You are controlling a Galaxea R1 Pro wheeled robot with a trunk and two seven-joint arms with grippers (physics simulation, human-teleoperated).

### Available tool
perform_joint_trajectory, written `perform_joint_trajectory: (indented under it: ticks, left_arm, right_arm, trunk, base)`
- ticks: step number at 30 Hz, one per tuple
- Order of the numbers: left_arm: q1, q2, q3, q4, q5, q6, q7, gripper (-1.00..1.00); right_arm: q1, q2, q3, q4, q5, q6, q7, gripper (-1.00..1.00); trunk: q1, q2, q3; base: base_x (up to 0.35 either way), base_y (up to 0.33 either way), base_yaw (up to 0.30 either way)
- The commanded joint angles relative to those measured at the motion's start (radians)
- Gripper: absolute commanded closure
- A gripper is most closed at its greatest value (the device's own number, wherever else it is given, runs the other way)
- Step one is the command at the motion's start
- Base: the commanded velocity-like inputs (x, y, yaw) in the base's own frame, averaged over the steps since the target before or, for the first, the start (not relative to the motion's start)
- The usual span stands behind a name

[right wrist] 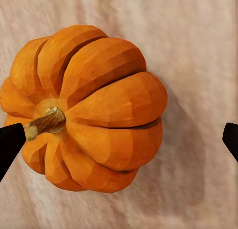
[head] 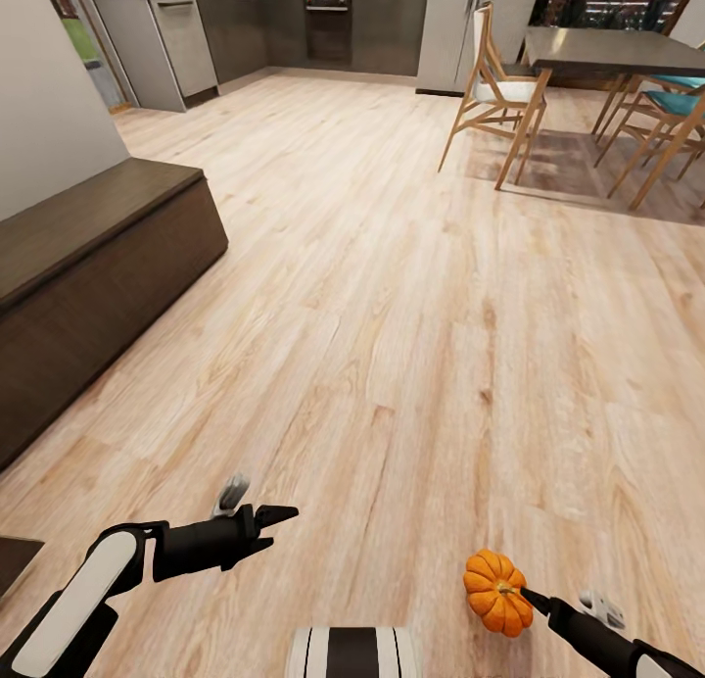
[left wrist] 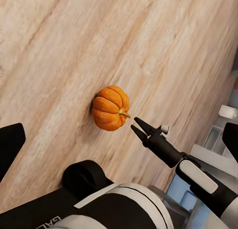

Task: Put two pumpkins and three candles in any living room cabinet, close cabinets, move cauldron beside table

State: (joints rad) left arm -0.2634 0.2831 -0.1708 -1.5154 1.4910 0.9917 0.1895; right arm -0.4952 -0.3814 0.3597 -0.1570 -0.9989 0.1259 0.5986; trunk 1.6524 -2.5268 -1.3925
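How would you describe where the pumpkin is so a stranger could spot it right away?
Start from the wide pale wood floor that runs toward the kitchen, then look down to the near right corner, by the right gripper. The pumpkin sits at that gripper's tip: small, ribbed and bright orange, the one vivid colour against the boards.

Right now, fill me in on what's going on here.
The robot is out on the wooden floor of an open living and kitchen space. Its right claw is at the stem of a small orange pumpkin; it is not gripping it. The left claw hangs with nothing in it. The long dark cabinet stands along the wall on the robot's left, its fronts closed. A dining table and chairs stand further ahead.
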Motion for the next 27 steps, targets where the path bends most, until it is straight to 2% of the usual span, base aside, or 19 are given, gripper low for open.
perform_joint_trajectory:
  ticks: [1, 13, 17, 18, 21, 27]
  left_arm:
    - [0.000, 0.001, -0.001, -0.001, 0.011, 0.001, 0.010, -1.00]
    - [0.000, 0.001, -0.001, 0.000, 0.011, 0.001, 0.010, -1.00]
    - [0.000, 0.001, -0.001, 0.000, 0.011, 0.001, 0.010, -1.00]
    - [0.000, 0.001, -0.001, 0.000, 0.011, 0.001, 0.010, -1.00]
    - [0.000, 0.001, -0.001, 0.000, 0.011, 0.001, 0.010, -1.00]
    - [0.000, 0.001, -0.002, 0.000, 0.011, 0.001, 0.010, -1.00]
  right_arm:
    - [0.000, -0.001, 0.004, 0.000, -0.010, 0.007, 0.002, -1.00]
    - [0.000, -0.001, 0.004, -0.001, -0.012, -0.004, 0.007, -1.00]
    - [-0.001, -0.001, 0.004, 0.001, -0.011, -0.003, 0.079, -1.00]
    - [0.000, -0.001, 0.004, 0.003, -0.011, -0.002, 0.121, -1.00]
    - [-0.001, -0.001, 0.004, 0.005, -0.012, -0.002, 0.181, -1.00]
    - [-0.001, -0.001, 0.004, 0.009, -0.012, -0.002, 0.213, -1.00]
  trunk:
    - [0.000, 0.000, -0.001]
    - [0.000, 0.000, -0.001]
    - [0.000, 0.000, -0.001]
    - [0.000, 0.000, -0.001]
    - [0.000, 0.000, -0.001]
    - [0.000, 0.000, -0.001]
  base:
    - [0.000, 0.000, 0.000]
    - [0.000, 0.000, 0.000]
    - [0.000, 0.000, 0.000]
    - [0.000, 0.000, 0.000]
    - [0.000, 0.000, 0.000]
    - [0.000, -0.130, 0.000]
